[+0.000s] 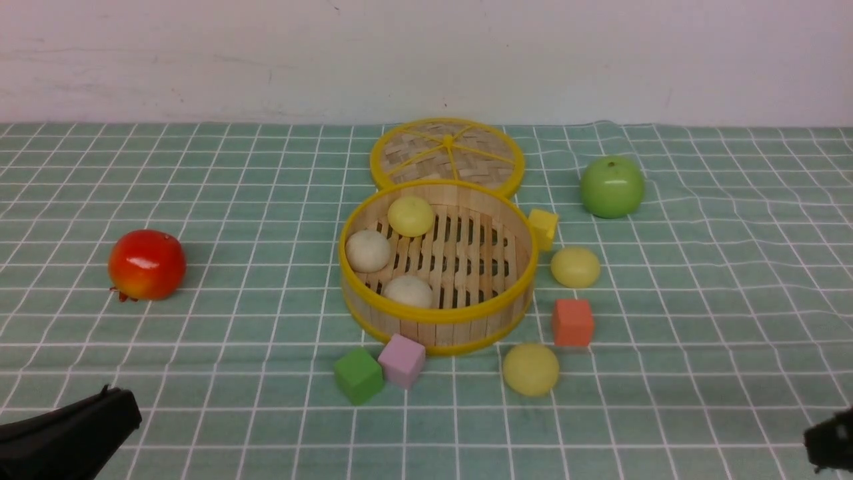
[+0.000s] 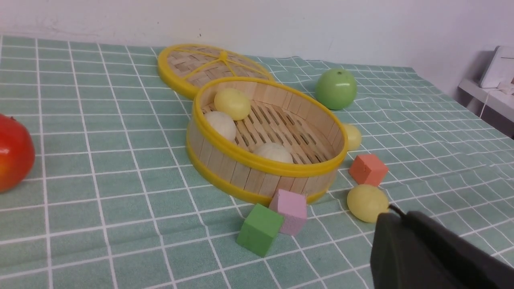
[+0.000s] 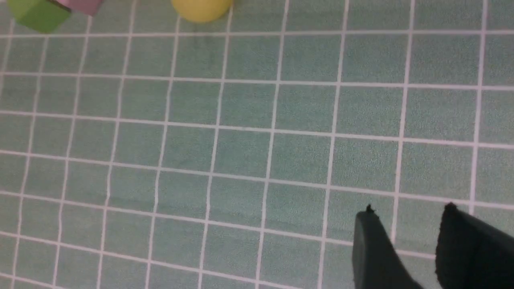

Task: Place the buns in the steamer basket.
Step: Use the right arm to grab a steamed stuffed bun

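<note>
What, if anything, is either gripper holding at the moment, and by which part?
Nothing is held. The left gripper has its jaws shut on nothing; the right gripper has its jaws apart over the green checked cloth.

Front view: only a dark tip of the left gripper [image 1: 120, 410] is seen at the lower left corner, and a dark sliver of the right gripper [image 1: 830, 443] at the right edge. The flat woven round lid with yellow rim [image 1: 446, 150] and the small yellow cube [image 1: 545, 228] are partly hidden behind the round bamboo steamer basket [image 1: 436, 330].

Left wrist view: the red round fruit [image 2: 14, 152] is cropped by the edge. One pale yellow dome-shaped bun [image 2: 353, 136] is half hidden behind the basket wall. A second pale yellow bun [image 2: 365, 202] is partly covered by the gripper's black body.

Right wrist view: that second bun, a green cube [image 3: 36, 14] and a pink cube [image 3: 80, 4] are cut by the frame.
</note>
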